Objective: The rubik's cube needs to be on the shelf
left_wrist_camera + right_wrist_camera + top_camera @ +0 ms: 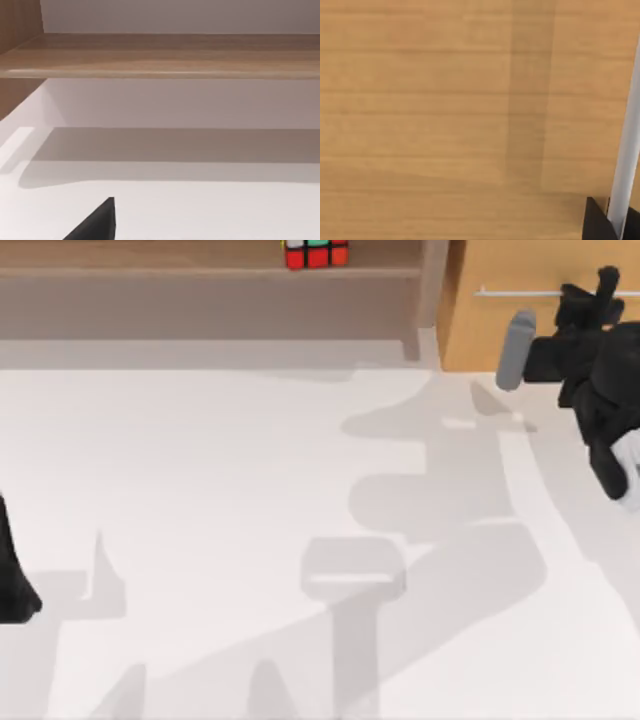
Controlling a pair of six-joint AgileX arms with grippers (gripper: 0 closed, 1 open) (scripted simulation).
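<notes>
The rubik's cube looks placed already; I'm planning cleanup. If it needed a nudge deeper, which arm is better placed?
Probably right: the right pincer is up by the drawer beside the shelf holding the rubik's cube; the left arm sits low at the left edge.

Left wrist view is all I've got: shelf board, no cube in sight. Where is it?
Observer: In the top view the rubik's cube sits on the shelf, toward its right end, near the upright post.
Operator: Either gripper near it?
Observer: No. The right gripper is at the drawer, by its metal handle. The left gripper is at the table's left edge.
</notes>
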